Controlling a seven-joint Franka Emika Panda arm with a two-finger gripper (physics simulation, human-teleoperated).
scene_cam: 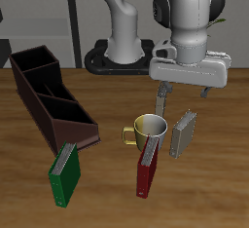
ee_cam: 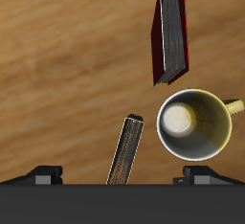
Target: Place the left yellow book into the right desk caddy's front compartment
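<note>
Gripper (scene_cam: 182,92) hangs above the table (scene_cam: 214,188), fingers spread wide, holding nothing. Left yellow book (scene_cam: 183,133) stands upright directly below it, just beside the one mug (scene_cam: 150,128). Four books in view: that one, another yellow one, one red (scene_cam: 148,169) and one green (scene_cam: 64,172), both nearer the table's front edge. One desk caddy (scene_cam: 51,97) visible, well apart from the left yellow book.

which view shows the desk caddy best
The exterior view: the right desk caddy appears whole, with its partitions and a green book at its near end. The wrist view does not show it at all.
</note>
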